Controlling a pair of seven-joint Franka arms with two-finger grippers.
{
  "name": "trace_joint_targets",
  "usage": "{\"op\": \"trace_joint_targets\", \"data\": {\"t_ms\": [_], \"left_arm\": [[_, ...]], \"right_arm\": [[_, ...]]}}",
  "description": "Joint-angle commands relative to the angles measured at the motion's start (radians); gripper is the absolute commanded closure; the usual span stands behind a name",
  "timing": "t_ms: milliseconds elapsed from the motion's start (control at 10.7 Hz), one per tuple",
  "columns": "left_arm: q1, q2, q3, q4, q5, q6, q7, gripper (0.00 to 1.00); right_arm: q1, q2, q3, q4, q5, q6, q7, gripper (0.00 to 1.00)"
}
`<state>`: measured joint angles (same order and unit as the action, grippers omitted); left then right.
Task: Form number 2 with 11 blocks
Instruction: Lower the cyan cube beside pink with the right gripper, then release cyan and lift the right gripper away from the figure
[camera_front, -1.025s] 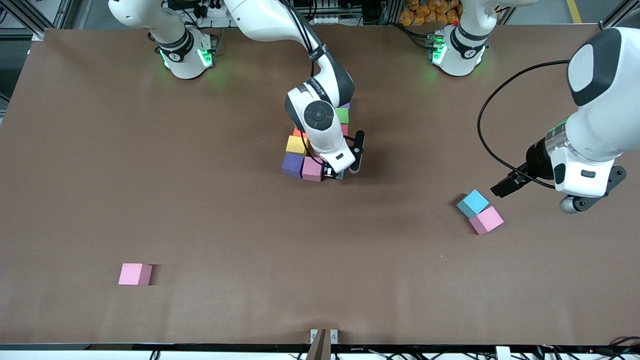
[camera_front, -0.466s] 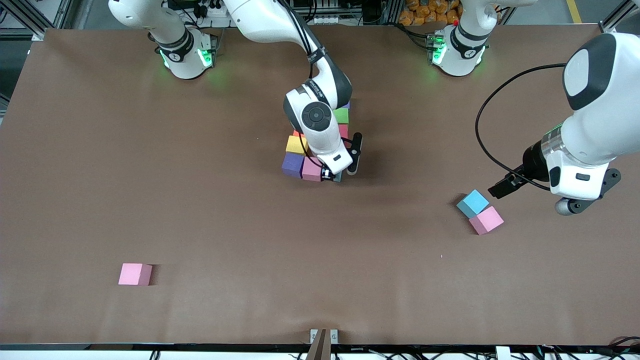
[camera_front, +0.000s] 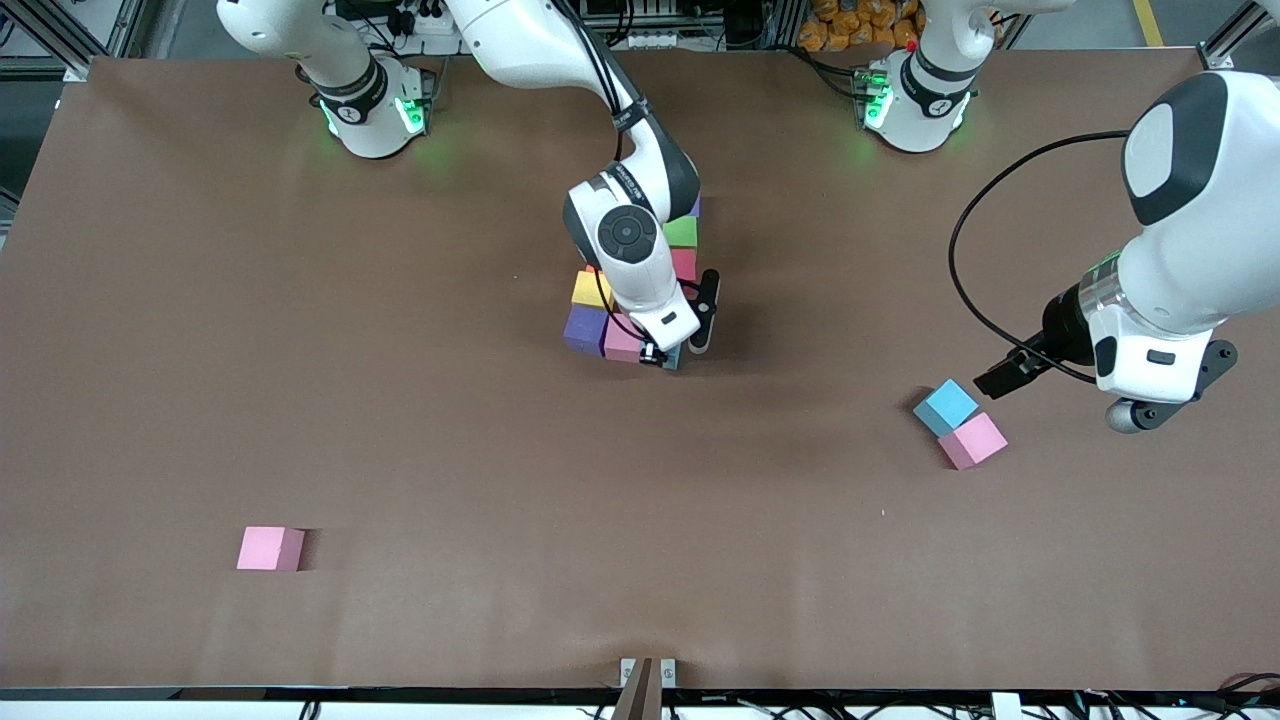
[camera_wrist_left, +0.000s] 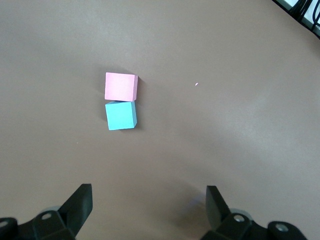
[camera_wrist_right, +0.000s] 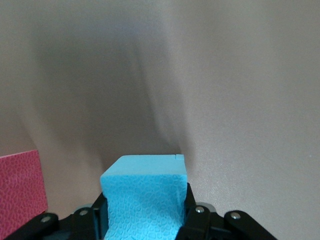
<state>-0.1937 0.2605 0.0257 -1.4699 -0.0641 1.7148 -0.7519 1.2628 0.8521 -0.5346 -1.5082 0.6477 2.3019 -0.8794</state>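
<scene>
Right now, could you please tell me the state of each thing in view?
Right end effector: shut on light blue block, beside the digit.
Left end effector: open, over bare table.
Digit: unfinished.
Blue-and-pink pair: touching, loose.
Lone pink block: loose, apart.

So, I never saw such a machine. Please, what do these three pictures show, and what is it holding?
Two white robot arms work at a brown table. One picture looks down from a high camera facing them; the other two come from cameras on each arm's wrist. The right tool is shut on a light blue block, low beside the cluster of coloured blocks mid-table. The left tool is open over bare table near a blue block touching a pink block. Another pink block lies alone toward the right arm's end.
</scene>
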Motion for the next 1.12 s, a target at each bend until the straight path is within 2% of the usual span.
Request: {"op": "trace_joint_targets", "data": {"t_ms": [0, 186, 373, 559, 652, 745, 1025], "left_arm": [[0.002, -0.003, -0.003, 0.003, 0.023, -0.011, 0.009, 0.00], [0.002, -0.001, -0.003, 0.003, 0.023, -0.011, 0.009, 0.00], [0.002, -0.004, -0.001, 0.006, 0.023, -0.011, 0.009, 0.00], [0.002, -0.015, -0.001, 0.006, 0.024, -0.011, 0.008, 0.00], [0.003, -0.024, 0.000, 0.008, 0.026, -0.011, 0.009, 0.00], [0.005, -0.039, 0.000, 0.005, 0.027, -0.011, 0.009, 0.00], [0.016, -0.125, -0.006, -0.024, 0.024, -0.008, 0.044, 0.00]], "right_arm": [[0.017, -0.011, -0.005, -0.024, 0.001, 0.008, 0.025, 0.00], [0.018, -0.043, -0.007, -0.021, 0.004, -0.034, 0.050, 0.00], [0.009, -0.118, -0.016, -0.018, 0.004, -0.157, 0.043, 0.00], [0.004, -0.201, -0.065, -0.020, 0.004, -0.269, 0.028, 0.00], [0.006, -0.238, -0.108, -0.023, 0.000, -0.319, 0.030, 0.00], [0.009, -0.255, -0.176, -0.023, -0.002, -0.382, 0.039, 0.00], [0.014, -0.258, -0.455, -0.023, -0.002, -0.534, 0.043, 0.00]]}}
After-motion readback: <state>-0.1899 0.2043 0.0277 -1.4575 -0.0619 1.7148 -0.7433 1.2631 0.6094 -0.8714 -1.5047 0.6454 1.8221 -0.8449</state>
